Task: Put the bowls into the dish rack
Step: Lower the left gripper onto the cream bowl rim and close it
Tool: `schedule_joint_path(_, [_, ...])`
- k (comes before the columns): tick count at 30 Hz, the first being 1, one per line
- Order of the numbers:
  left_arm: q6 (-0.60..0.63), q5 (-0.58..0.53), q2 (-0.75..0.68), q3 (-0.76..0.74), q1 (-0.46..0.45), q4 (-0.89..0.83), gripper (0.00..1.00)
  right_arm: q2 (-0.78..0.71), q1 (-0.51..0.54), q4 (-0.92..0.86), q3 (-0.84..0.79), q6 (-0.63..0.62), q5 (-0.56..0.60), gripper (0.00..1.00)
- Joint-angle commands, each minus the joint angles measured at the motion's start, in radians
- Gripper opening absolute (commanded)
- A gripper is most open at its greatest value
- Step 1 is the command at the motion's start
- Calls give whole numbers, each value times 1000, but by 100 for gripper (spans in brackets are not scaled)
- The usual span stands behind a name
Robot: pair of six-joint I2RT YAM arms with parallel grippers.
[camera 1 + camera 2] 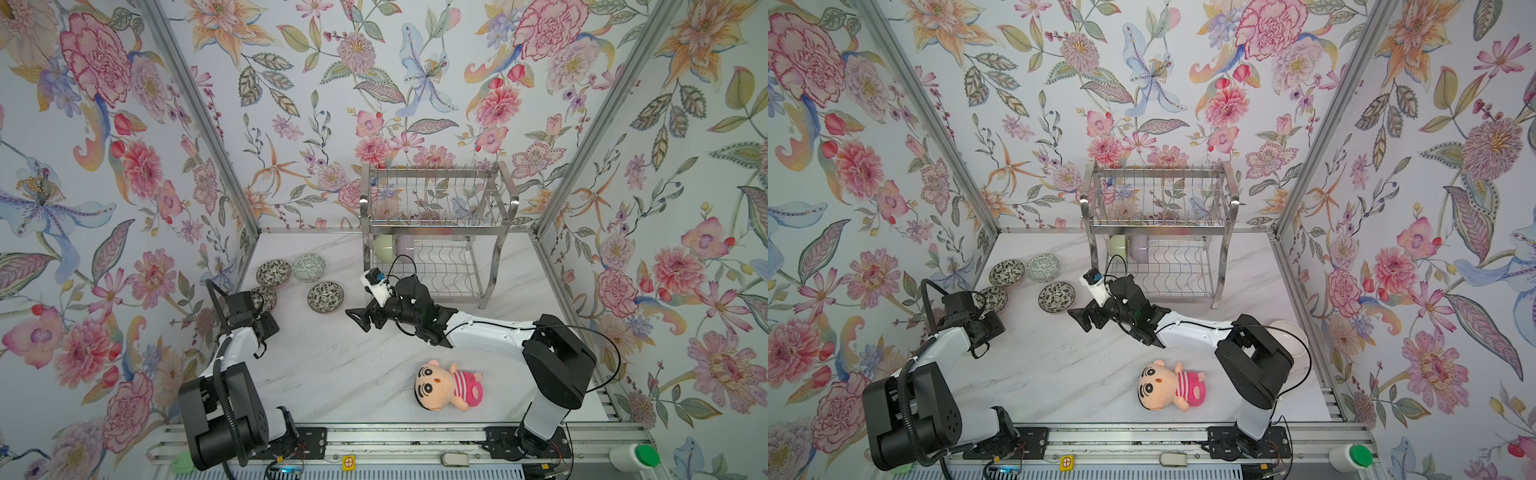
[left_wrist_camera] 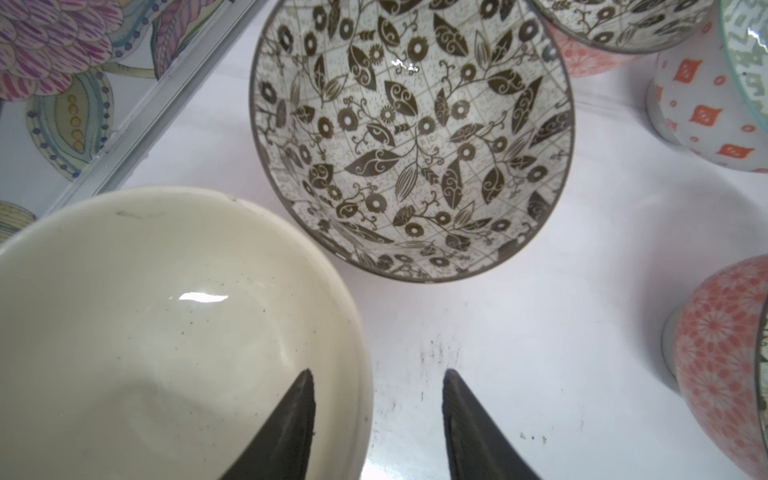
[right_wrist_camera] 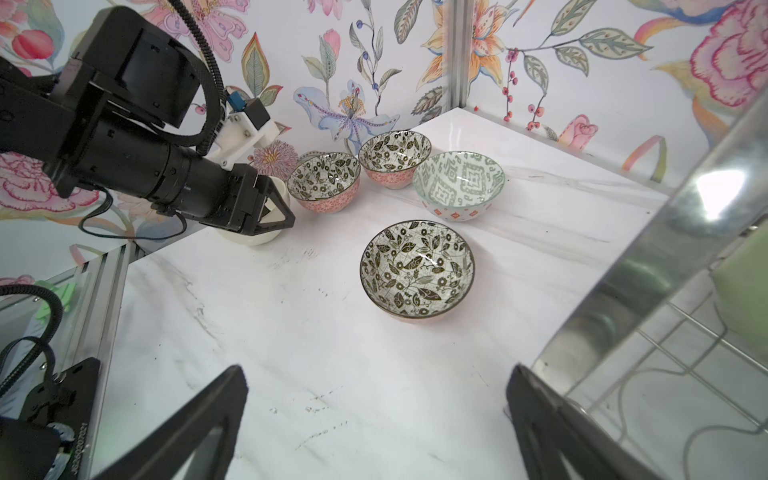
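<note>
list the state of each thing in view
round cream ceramic bowl: upright on marble table
left gripper: jaws open, astride that bowl's rim
right gripper: jaws open, empty
four patterned ceramic bowls: upright on table
pale green ceramic bowl: on edge in steel wire dish rack's lower tier
lavender ceramic bowl: same, beside it
pink-shirted plush doll: lying down

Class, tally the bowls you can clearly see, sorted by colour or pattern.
Dark leaf-patterned bowls: 3
Green geometric-patterned bowl: 1
Cream bowl: 1
Pale green bowl: 1
Lavender bowl: 1
Total: 7
Pale round shape behind right arm: unclear, uncounted.
</note>
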Motion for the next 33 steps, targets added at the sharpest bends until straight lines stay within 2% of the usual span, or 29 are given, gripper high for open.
schedule_joint_path(1, [6,-4,17,7,8,-4,45,-50,-11,56,-32,26,25,99])
schedule_joint_path(4, [6,2,26,7,8,-4,36,-67,-14,71,-60,26,44,99])
schedule_joint_path(7, [3,10,29,6,8,-3,33,-80,-19,79,-80,27,57,99])
schedule_joint_path(9, [4,13,26,4,8,0,25,-88,-24,73,-85,27,55,99])
schedule_joint_path(14, [1,28,25,2,8,6,22,-98,-43,67,-87,20,57,99])
schedule_joint_path(24, [6,75,28,0,6,17,1,-116,-58,51,-88,26,92,99])
schedule_joint_path(33, [-26,79,6,-11,-10,11,0,-141,-58,2,-67,8,102,99])
